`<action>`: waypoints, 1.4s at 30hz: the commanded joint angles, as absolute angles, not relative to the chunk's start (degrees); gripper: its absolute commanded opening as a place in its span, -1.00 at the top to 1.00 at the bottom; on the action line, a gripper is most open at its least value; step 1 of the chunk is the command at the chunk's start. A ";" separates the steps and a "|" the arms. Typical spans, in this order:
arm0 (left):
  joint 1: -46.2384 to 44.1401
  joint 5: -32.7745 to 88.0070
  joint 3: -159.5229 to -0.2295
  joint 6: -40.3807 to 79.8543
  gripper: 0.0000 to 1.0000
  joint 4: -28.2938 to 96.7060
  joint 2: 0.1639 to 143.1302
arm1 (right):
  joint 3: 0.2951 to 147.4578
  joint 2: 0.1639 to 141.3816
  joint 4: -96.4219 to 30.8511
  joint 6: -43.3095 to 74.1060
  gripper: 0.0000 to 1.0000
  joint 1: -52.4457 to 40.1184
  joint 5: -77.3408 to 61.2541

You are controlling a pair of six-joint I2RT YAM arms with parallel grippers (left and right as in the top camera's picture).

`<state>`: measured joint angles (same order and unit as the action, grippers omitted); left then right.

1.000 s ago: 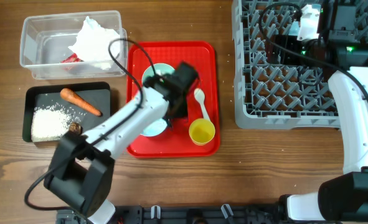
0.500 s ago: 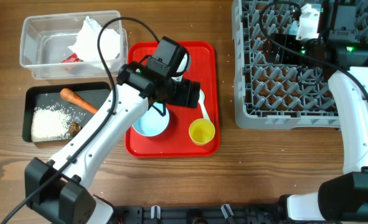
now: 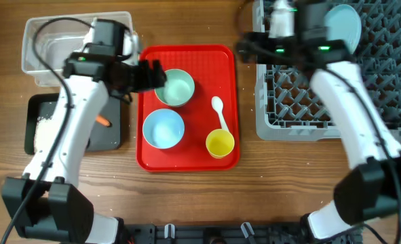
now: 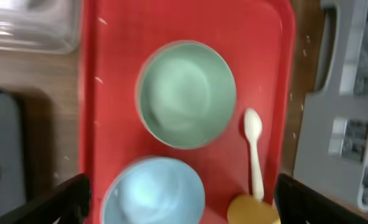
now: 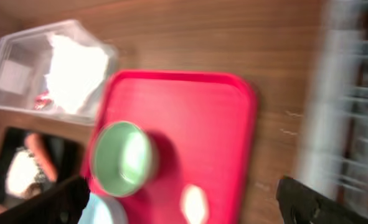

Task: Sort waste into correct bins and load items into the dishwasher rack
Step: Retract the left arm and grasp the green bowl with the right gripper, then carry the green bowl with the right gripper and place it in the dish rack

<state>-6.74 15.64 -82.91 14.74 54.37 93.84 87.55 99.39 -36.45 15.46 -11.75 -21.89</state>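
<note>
On the red tray [image 3: 220,61] lie a teal bowl [image 3: 176,88], a light blue bowl [image 3: 163,129], a white spoon [image 3: 219,112] and a yellow cup [image 3: 220,144]. My left gripper [image 3: 149,76] is open and empty, just left of the teal bowl [image 4: 187,93]. My right gripper [image 3: 249,46] is open and empty over the gap between tray and grey rack [image 3: 302,108]. A light blue plate [image 3: 342,27] stands in the rack. The napkin [image 5: 75,62] lies in the clear tub [image 5: 12,81]. Carrot [image 5: 37,152] and rice [image 5: 18,174] lie in the black tray [image 3: 112,132].
The left arm covers much of the clear tub [image 3: 37,47] and black tray in the overhead view. The rack fills the right rear of the table, with the right arm stretched across it. Bare wood lies in front of the tray and rack.
My left arm has drawn back from over the tray to its upper left, uncovering both bowls. My right arm has swung left from the rack's far corner toward the tray, uncovering the plate.
</note>
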 commanded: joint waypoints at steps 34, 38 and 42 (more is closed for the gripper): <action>3.77 8.23 -84.33 15.66 -1.00 57.47 92.99 | 87.92 124.53 -17.87 44.60 0.92 -32.69 -12.01; 3.77 8.23 -84.33 15.68 -1.00 57.49 92.99 | 87.92 115.02 -21.02 36.91 0.91 -27.46 -9.04; 3.77 8.23 -84.33 15.68 -1.00 57.47 92.99 | 87.92 102.61 -22.79 28.18 0.92 -21.19 9.02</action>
<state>3.40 8.80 -83.00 15.57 57.47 93.84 87.46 112.92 -22.33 36.21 -24.86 -6.04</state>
